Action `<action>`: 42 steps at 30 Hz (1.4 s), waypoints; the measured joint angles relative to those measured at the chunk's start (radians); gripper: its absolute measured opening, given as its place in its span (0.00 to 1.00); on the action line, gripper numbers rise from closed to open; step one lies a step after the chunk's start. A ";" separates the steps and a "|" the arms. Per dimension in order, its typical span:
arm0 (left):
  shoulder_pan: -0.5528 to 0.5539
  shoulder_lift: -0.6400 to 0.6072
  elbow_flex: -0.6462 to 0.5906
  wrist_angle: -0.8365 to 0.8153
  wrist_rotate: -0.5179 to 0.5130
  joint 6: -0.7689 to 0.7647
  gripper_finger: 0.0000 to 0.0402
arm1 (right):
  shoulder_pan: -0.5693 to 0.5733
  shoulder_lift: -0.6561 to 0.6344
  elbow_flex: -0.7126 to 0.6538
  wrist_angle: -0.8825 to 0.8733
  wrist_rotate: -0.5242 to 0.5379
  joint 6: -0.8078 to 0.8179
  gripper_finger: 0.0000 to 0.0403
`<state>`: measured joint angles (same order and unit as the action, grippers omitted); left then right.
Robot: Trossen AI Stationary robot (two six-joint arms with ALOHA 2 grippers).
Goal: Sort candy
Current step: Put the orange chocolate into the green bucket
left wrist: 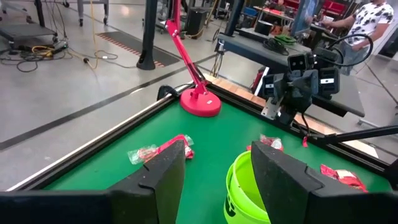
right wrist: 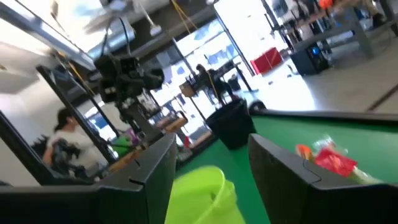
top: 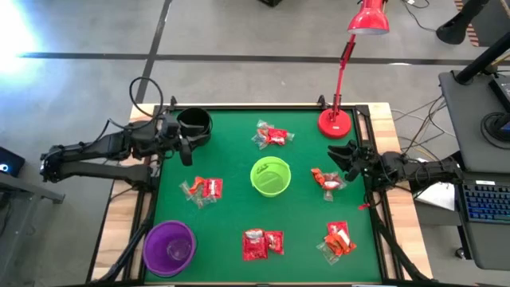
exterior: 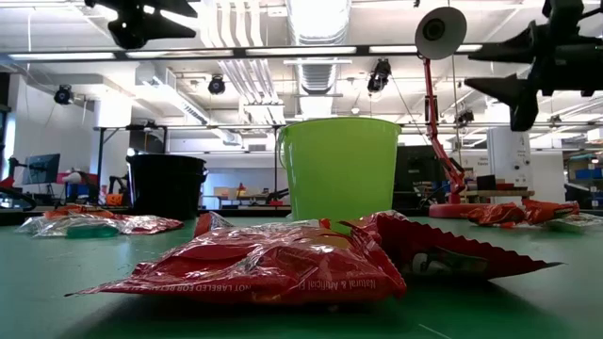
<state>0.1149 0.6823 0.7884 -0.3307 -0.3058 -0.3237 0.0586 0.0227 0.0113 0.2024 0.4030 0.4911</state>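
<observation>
The candy lies in several small piles on the green table top: red packets and pale twist wrappers at the far middle [top: 271,135], left of centre [top: 202,190], right of centre [top: 327,180], near middle [top: 262,243] and near right [top: 339,239]. A lime-green bowl [top: 271,176] stands at the centre, a black bowl [top: 194,126] at the far left, a purple bowl [top: 169,248] at the near left. My left gripper [left wrist: 214,180] hovers open above the table beside the black bowl. My right gripper [right wrist: 211,180] hangs open at the table's right edge, above the mat. Neither holds anything.
A red desk lamp stands with its base [top: 335,122] on the far right corner, and its arm leans over the far edge. The mat is bordered by a black frame [top: 374,199] and wooden edges. People and benches show in the room beyond.
</observation>
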 joint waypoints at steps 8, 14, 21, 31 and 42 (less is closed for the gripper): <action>0.000 0.003 0.101 -0.181 0.001 -0.005 0.38 | 0.000 0.034 0.124 -0.078 0.018 -0.124 0.47; 0.000 -0.002 0.129 -0.219 0.001 -0.006 0.38 | 0.000 0.171 0.364 -0.295 0.018 -0.224 0.47; 0.000 -0.011 0.141 -0.223 0.001 -0.006 0.38 | 0.000 0.385 0.647 -0.444 0.017 -0.356 0.47; 0.000 -0.002 0.294 -0.450 0.002 -0.029 0.38 | 0.000 0.623 1.023 -0.772 0.018 -0.342 0.47; 0.000 -0.006 0.355 -0.578 0.002 -0.030 0.39 | 0.000 0.793 1.184 -1.033 0.035 -0.256 0.49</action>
<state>0.1148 0.6762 1.1432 -0.9090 -0.3042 -0.3538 0.0586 0.8155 1.1948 -0.8308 0.4376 0.2347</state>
